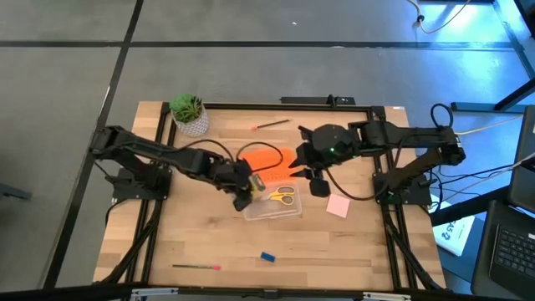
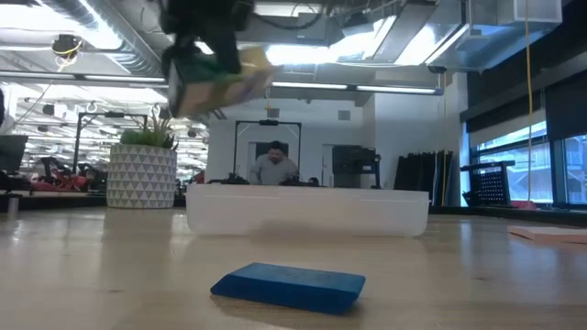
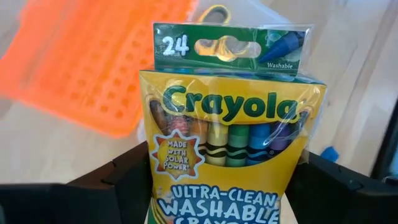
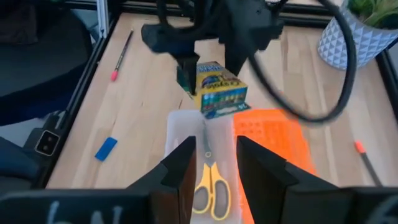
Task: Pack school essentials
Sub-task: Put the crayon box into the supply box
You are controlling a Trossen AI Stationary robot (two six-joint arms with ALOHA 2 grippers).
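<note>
Left gripper (image 1: pixel 244 191) clamped on the crayon box (image 3: pixel 227 143), held in the air.
The box hangs over the near end of the clear box (image 1: pixel 272 206), which holds the scissors (image 4: pixel 210 183); right gripper (image 4: pixel 206 163) parted, empty, above its far end; blue block (image 2: pixel 288 285) on the surface (image 1: pixel 334 242).

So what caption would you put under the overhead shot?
Left tool holds the crayon box over the clear box, scissors already inside.

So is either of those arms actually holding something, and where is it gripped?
Yes: the left gripper holds the crayon box by its lower sides, lifted above the clear box. The right gripper is open, holding nothing.
</note>
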